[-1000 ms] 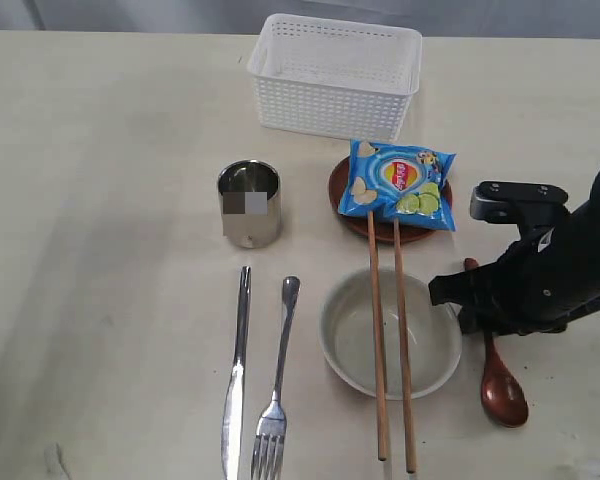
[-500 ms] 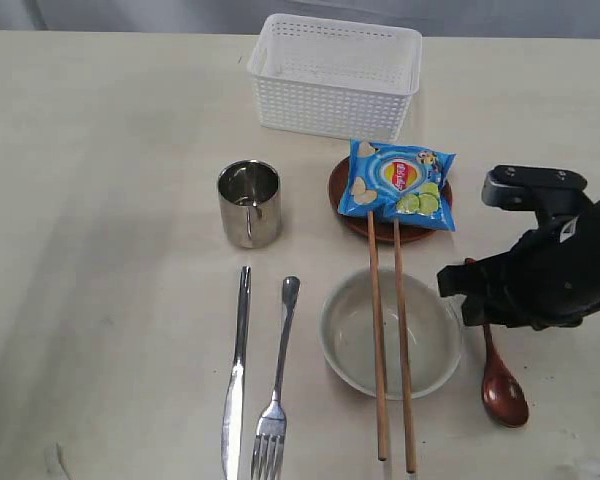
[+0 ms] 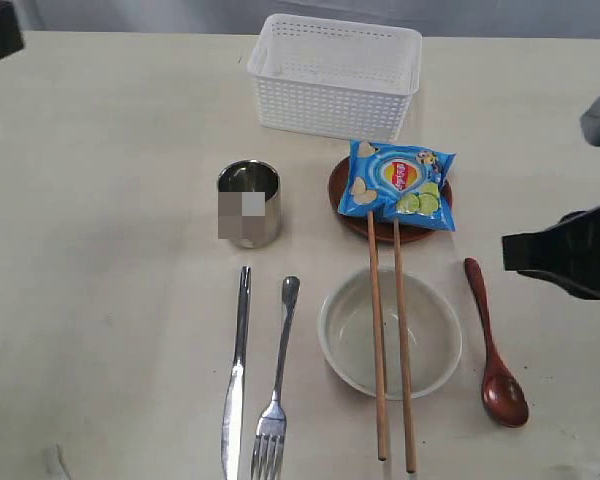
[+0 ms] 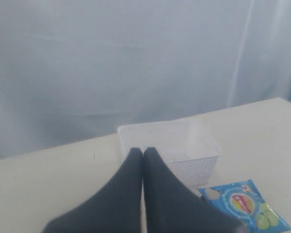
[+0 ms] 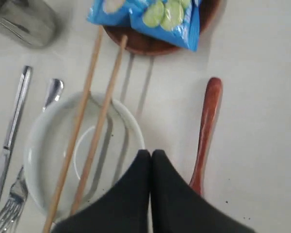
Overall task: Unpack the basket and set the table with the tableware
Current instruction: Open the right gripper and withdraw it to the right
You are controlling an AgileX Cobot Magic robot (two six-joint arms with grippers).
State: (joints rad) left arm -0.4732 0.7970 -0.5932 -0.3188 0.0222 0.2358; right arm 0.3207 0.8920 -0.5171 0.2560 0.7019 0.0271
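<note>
Cream table (image 3: 100,200) lies flat and smooth under it all. Nearest are the shiny steel knife (image 3: 236,380) and fork (image 3: 276,390), side by side. Two thin wooden chopsticks (image 3: 378,340) rest across the round white bowl (image 3: 345,350). A bump could roll them off. The red-brown spoon (image 3: 490,345) lies beside the bowl. The right gripper (image 5: 151,160) hangs near, pinched together, holding nothing. Further back stand the steel cup (image 3: 250,205) and the brown plate (image 3: 337,195), with a crinkly chips bag (image 3: 400,182) on it. Farthest is the white holey basket (image 3: 332,80), empty. The left gripper (image 4: 143,153) is pinched together too.

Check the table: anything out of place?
Chips bag lies on the plate, covering most of it. Chopsticks rest across the bowl, far ends at the bag's edge. Nothing spilled or damaged.
</note>
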